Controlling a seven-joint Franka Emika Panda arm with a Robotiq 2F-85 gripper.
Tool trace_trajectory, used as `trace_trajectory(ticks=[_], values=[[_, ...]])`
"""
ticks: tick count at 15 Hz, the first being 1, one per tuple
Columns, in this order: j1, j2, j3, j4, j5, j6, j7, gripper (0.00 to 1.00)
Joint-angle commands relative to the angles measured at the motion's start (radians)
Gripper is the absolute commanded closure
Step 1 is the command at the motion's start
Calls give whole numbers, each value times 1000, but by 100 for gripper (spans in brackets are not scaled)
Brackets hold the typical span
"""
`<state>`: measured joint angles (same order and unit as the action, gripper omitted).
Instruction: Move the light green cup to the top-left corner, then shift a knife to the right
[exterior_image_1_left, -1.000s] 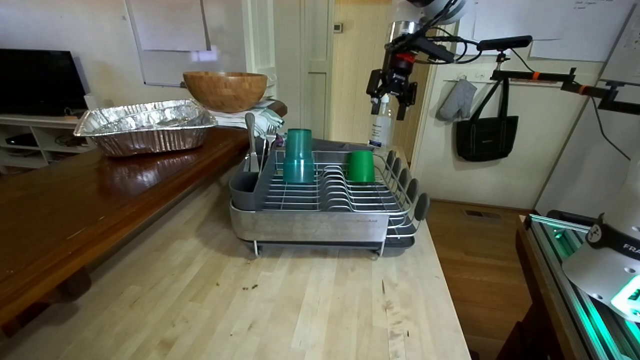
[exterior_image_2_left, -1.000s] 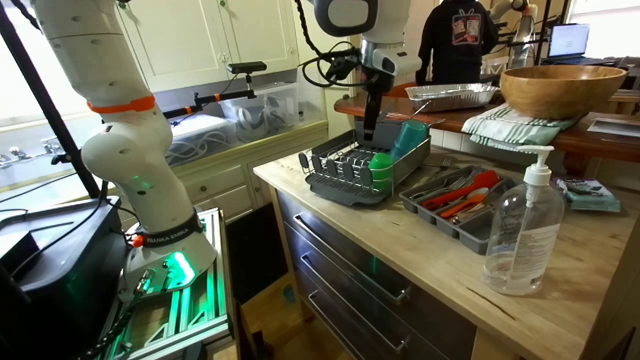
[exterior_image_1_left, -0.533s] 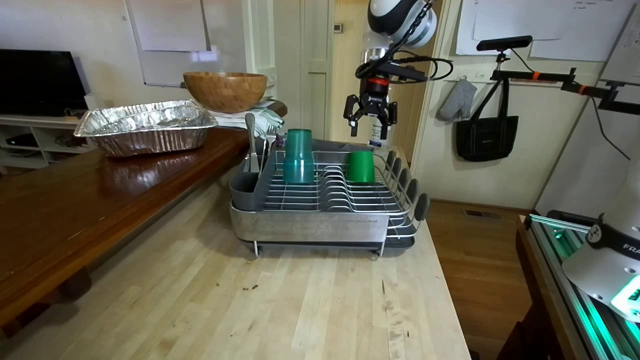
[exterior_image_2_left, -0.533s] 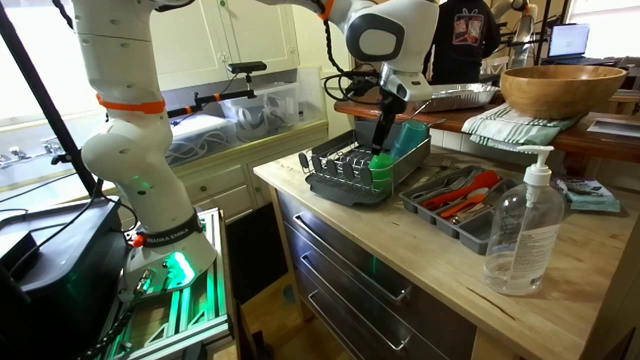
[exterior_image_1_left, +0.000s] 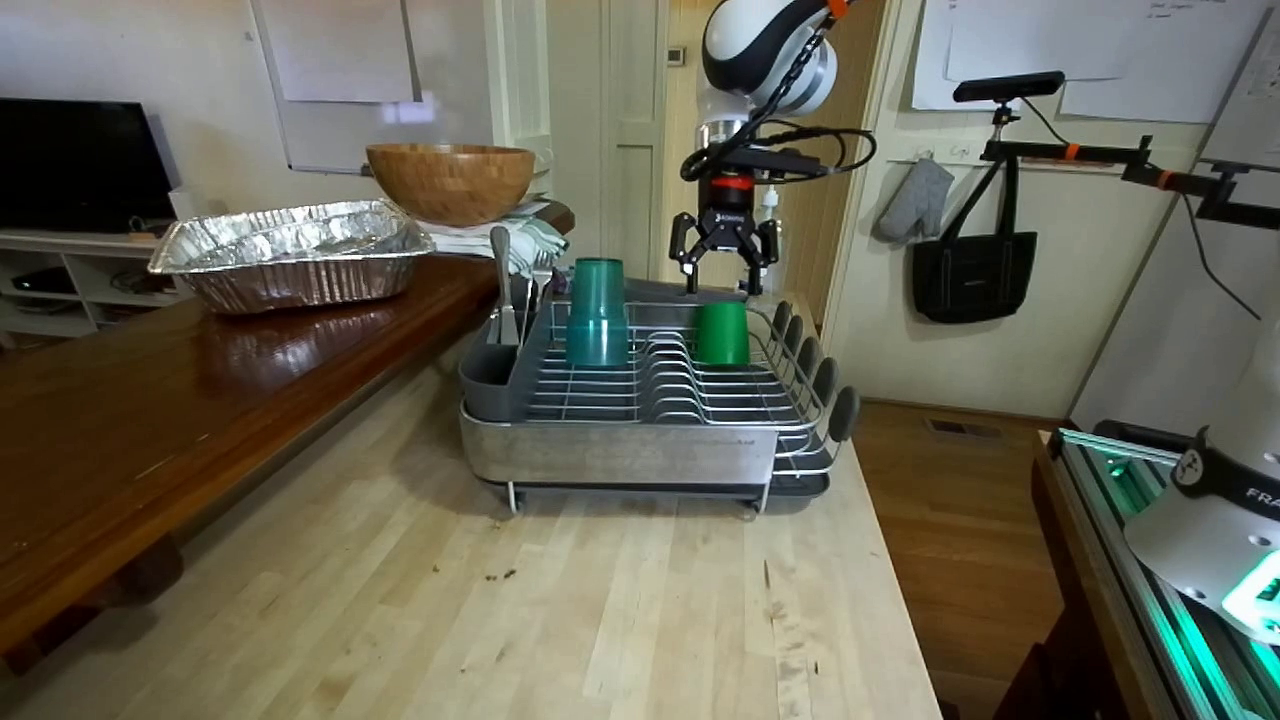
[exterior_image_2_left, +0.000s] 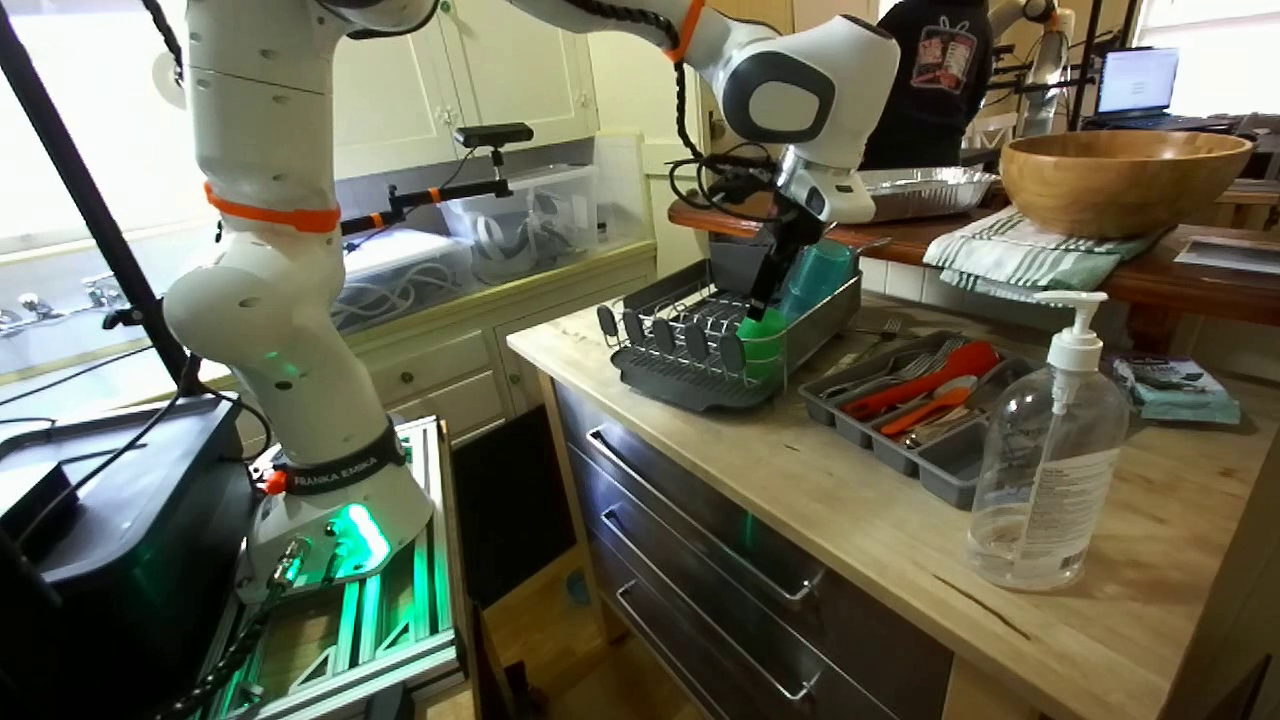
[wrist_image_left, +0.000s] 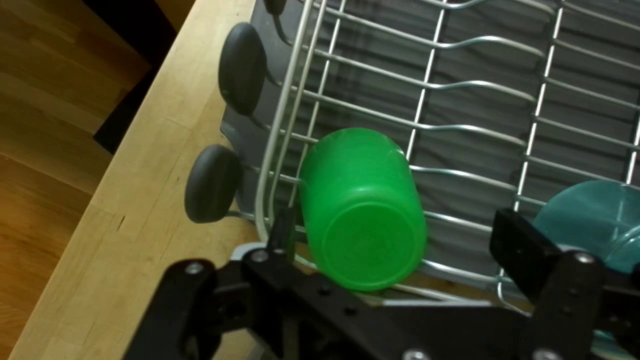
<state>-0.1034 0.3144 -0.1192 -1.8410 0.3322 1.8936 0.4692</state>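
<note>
The light green cup (exterior_image_1_left: 722, 335) stands base up in the dish rack (exterior_image_1_left: 620, 450), near the rack's end with grey paddles. It also shows in an exterior view (exterior_image_2_left: 763, 348) and in the wrist view (wrist_image_left: 367, 200). My gripper (exterior_image_1_left: 722, 283) is open and empty, pointing down just above the cup. In the wrist view the gripper (wrist_image_left: 398, 235) has one finger on each side of the cup, neither clearly touching. Which rack corner is the top-left one cannot be told. Utensils (exterior_image_1_left: 502, 280) stand in the rack's grey holder; I cannot pick out a knife for certain.
A taller teal cup (exterior_image_1_left: 597, 310) stands in the rack beside my right finger in the wrist view. A grey cutlery tray (exterior_image_2_left: 950, 482) with red and orange utensils and a soap bottle (exterior_image_2_left: 1045, 480) stand on the counter. A wooden bowl (exterior_image_1_left: 450, 183) and foil pan (exterior_image_1_left: 300, 270) are on the raised ledge.
My open gripper has moved left and down in an exterior view, from higher up over the rack to just above the light green cup. The cup and rack have not moved.
</note>
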Motion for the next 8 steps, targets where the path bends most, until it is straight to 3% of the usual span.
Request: trace_trajectory(ticks=[1, 8], values=[[-3, 46, -1, 48, 19, -58, 31, 0], [-10, 72, -4, 43, 37, -51, 35, 0]])
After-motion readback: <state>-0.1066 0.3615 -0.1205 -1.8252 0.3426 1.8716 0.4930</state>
